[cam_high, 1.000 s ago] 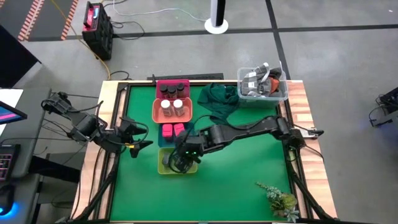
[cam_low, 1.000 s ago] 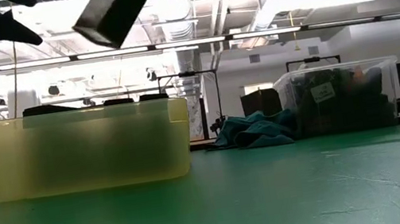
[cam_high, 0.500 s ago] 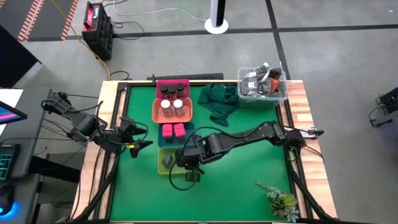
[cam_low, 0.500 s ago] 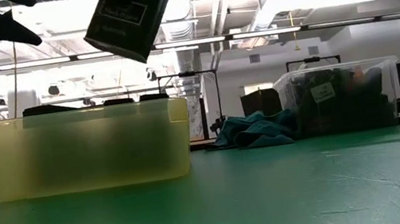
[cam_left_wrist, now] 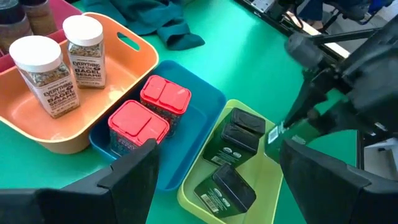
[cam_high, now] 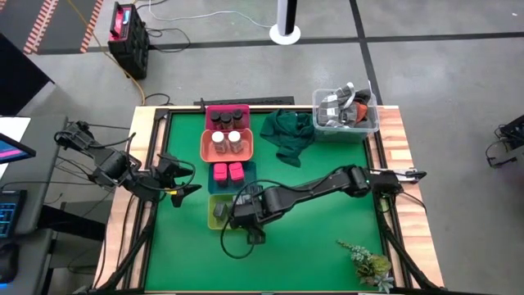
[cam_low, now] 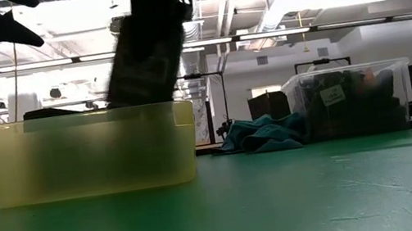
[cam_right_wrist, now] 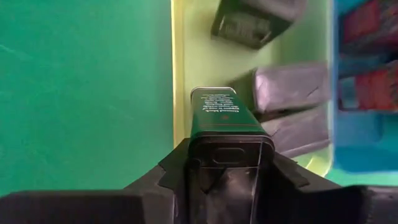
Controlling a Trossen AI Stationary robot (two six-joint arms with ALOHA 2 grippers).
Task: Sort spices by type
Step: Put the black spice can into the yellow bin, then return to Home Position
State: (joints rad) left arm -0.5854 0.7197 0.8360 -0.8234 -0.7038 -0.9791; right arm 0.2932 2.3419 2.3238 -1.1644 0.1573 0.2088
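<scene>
Four trays stand in a row in the high view. The pink-red tray [cam_high: 227, 116] holds dark round jars, the orange tray [cam_high: 227, 146] white-capped jars, the blue tray [cam_high: 228, 173] pink-red packets. The yellow-green tray [cam_high: 216, 213] holds dark grey boxes [cam_left_wrist: 237, 134]. My right gripper [cam_high: 246, 220] is over this tray's right part, shut on another dark box [cam_right_wrist: 227, 118]. In the low view that box [cam_low: 143, 59] reaches down to the tray's rim [cam_low: 82, 116]. My left gripper [cam_high: 190, 190] waits open near the table's left edge, left of the trays. My right gripper pinches the dark box between its two fingers [cam_right_wrist: 180, 167] at one end [cam_right_wrist: 227, 152]. It comes from above, slanting, and the box reaches forward past the fingers. The box is lifted clear and stands steeply tilted, its lower end at the yellow-green tray's rim.
A dark green cloth [cam_high: 286, 131] lies at the far middle, and a clear bin of objects [cam_high: 345, 111] stands at the far right corner. A plant sprig [cam_high: 368, 264] lies at the near right corner. Open green mat lies right of the trays and toward the near edge.
My right gripper has moved toward the table's near edge and down over the yellow-green tray. The held box has tipped from a flat slant to steeply upright and has come down to the tray's rim.
</scene>
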